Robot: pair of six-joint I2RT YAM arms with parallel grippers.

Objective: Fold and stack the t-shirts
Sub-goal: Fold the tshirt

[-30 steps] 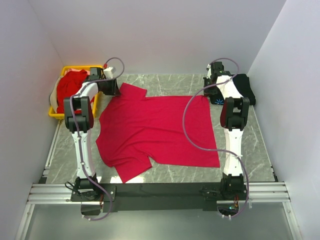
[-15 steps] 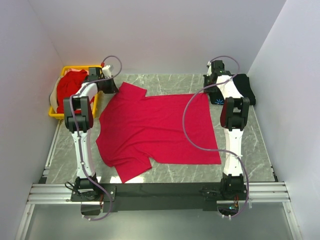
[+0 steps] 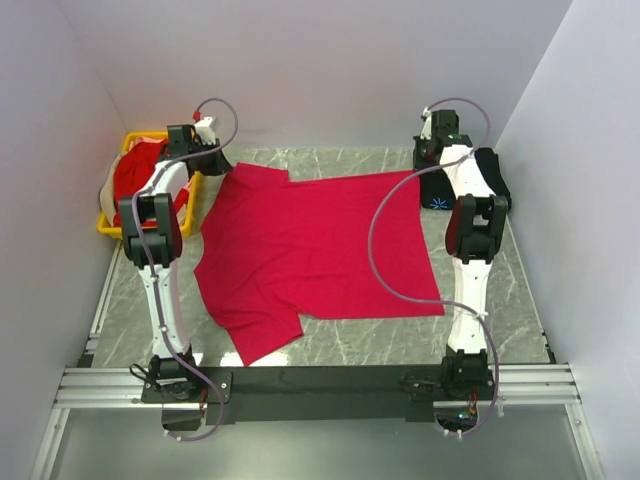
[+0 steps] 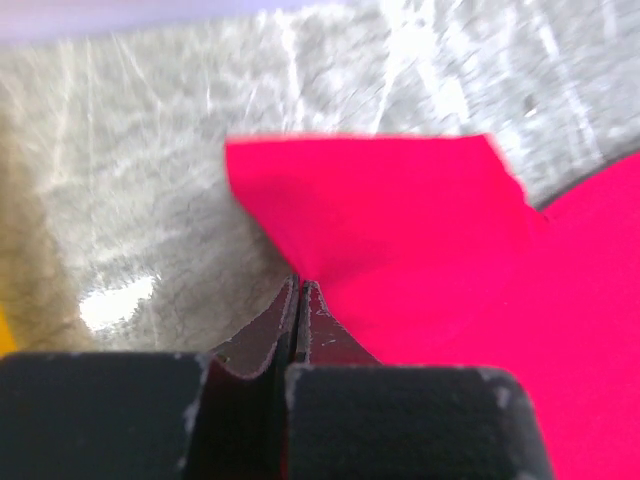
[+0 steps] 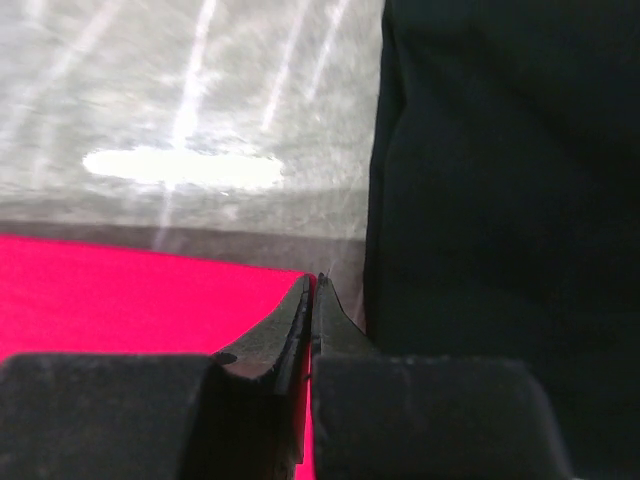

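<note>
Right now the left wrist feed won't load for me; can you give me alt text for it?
The left tool, fingers pressed together, pinches the edge of a red t-shirt sleeve at bottom centre. The sleeve spreads over the grey marbled table, the rest of the shirt running off to the right.

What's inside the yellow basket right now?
Crumpled red cloth fills the yellow basket, with a pale piece along its outer edge. Anything beneath is covered, and the left arm hides its inner part.
</note>
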